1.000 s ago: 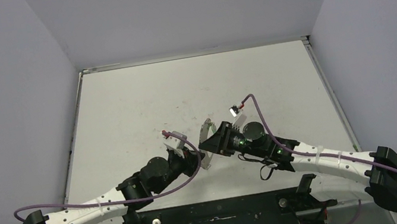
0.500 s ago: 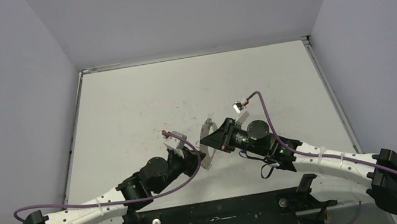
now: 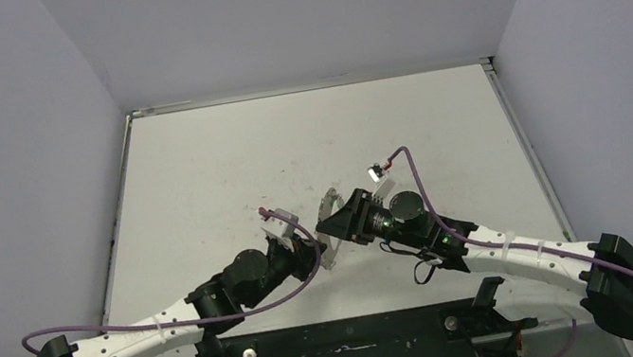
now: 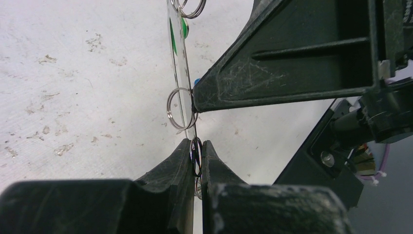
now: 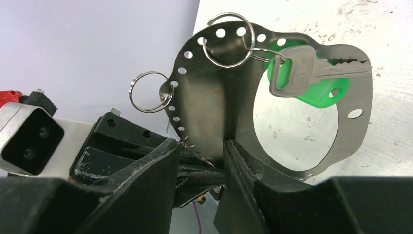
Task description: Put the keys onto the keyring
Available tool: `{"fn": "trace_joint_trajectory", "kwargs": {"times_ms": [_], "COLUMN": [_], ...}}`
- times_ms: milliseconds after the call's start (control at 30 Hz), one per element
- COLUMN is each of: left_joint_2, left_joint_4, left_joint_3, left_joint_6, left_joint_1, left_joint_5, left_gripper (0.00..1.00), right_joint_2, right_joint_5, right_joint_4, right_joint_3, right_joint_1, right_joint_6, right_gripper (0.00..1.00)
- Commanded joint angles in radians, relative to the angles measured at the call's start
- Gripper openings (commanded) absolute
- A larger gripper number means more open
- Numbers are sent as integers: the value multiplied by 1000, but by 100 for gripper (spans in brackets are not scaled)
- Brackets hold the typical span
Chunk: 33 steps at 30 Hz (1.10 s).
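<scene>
**One key hung, the second to go**

The keyring (image 5: 209, 97), a flat grey ring with holes along its rim, stands upright over the table (image 4: 73, 73) between the two arms. The left gripper (image 4: 196, 146) is pressed together on its lower edge and steadies it. The green key (image 5: 292, 68) already hangs from a small split ring at the top. A second split ring (image 5: 148, 91) on the rim is empty.

The right gripper (image 5: 197, 144) has its fingers spread and pinches nothing; one tip touches the keyring just beside that empty ring. A blue speck (image 4: 196, 80) shows near the tip, but I cannot tell whether it is the blue key.

The step in hand looks like passing the keyring from the left gripper to the right. That calls for a firm pinch on the keyring by the right gripper before the left one lets go.
</scene>
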Motion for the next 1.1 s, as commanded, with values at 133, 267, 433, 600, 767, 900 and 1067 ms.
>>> {"fn": "trace_joint_trajectory", "kwargs": {"times_ms": [133,267,433,600,767,900,1067], "left_joint_2": [27,22,-9,-67,-87,-69,-42], "left_joint_4": [-107,-223,-299,-301,-302,-312,-364], "left_joint_3": [110,148,152,106,82,89,103], "left_joint_6": [209,372,572,757,849,884,896], "left_joint_1": [1,-4,-22,-45,-75,-103,-122], "left_joint_5": [56,31,36,48,43,-2,-53], "left_gripper": [0,0,0,0,0,0,0], "right_joint_2": [16,-2,-13,-14,23,42,5], "right_joint_5": [-7,8,13,26,34,22,20], "right_joint_4": [10,9,6,10,-44,-36,-52], "right_joint_3": [40,25,17,3,24,26,24], "right_joint_1": [8,7,6,6,6,6,6], "right_joint_6": [-32,-28,-30,-23,-24,-11,-25], "right_gripper": [50,60,63,63,59,39,0]}}
